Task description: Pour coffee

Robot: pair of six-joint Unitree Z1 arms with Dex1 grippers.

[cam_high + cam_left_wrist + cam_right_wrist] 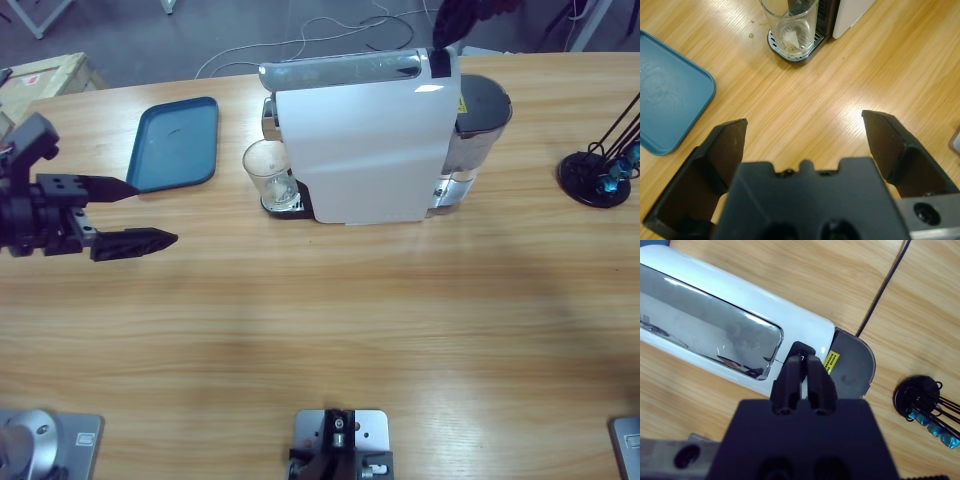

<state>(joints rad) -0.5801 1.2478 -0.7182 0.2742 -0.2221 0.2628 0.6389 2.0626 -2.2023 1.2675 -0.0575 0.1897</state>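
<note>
Barely any coffee (790, 42) in glass (268, 172) (a pale trace at bottom) under coffee machine (365, 140); left gripper (140, 213) spread wide nearby; right gripper (802, 371) pressed together on button (799, 349).

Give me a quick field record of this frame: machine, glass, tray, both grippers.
coffee machine: white, upright on the table, centre back
glass: clear, on the machine's drip tray, no coffee visible in it
blue tray: bare, left of the machine
left gripper: open, low over the table, pointing toward the glass
right gripper: shut, tips at the black button on the machine's top
</note>
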